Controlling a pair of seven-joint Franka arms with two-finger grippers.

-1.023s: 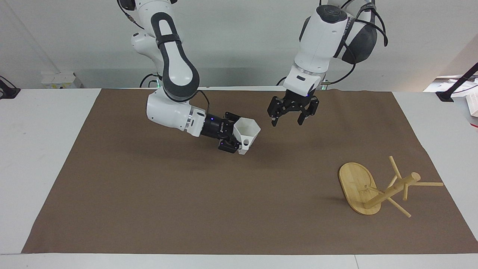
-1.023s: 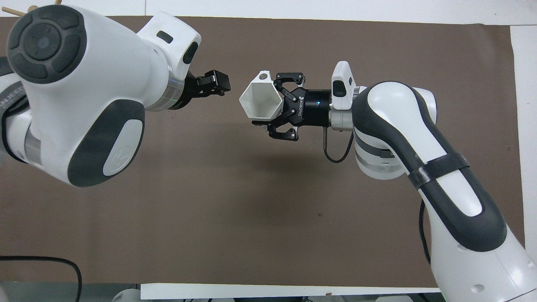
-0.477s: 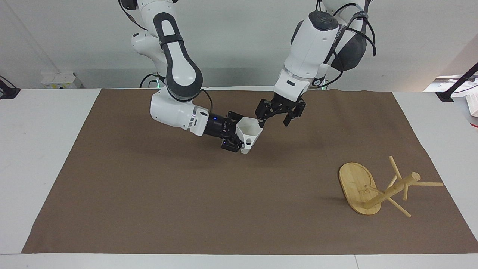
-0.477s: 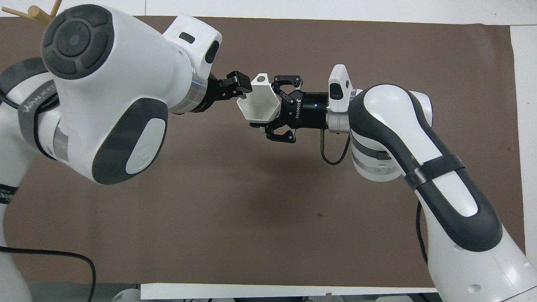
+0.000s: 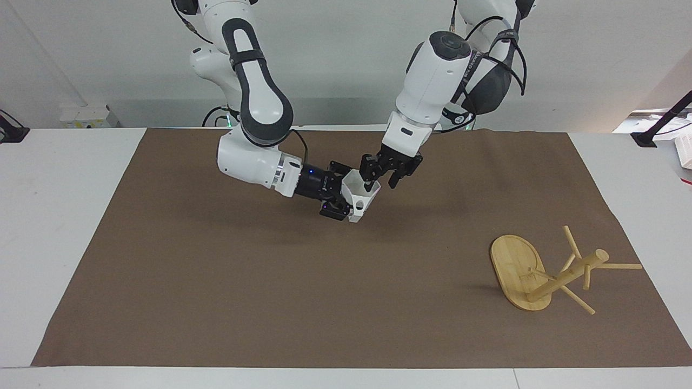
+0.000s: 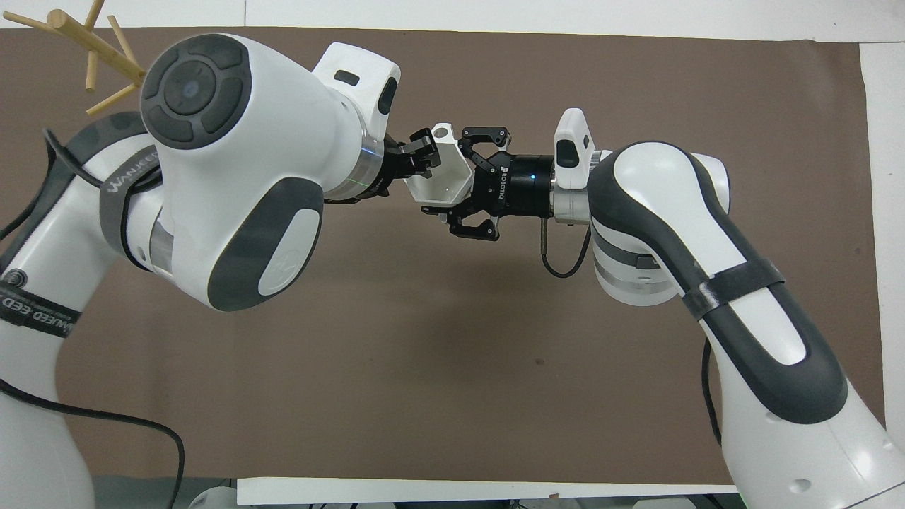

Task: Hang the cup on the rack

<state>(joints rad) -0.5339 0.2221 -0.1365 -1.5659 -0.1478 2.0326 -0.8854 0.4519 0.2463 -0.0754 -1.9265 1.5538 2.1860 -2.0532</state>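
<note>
Now at the cup [image 5: 361,195]: left gripper [image 5: 382,184] parted, one finger inside the rim; right gripper [image 5: 342,201] clamped on the base. Risks a drop if released early; rack [image 5: 546,273] upright, well apart

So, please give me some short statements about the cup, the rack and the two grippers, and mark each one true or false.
1. The right gripper holds the white faceted cup above the brown mat. True.
2. The bamboo mug rack stands upright on its base. True: it stands upright, toward the left arm's end of the table, with the oval base flat on the mat.
3. The left gripper is at the cup's open rim, one of its fingers inside the mouth. True.
4. The cup already hangs on a peg. False: it is in the air, far from the rack.
5. The left gripper waits over the rack. False: it is at the cup.
</note>
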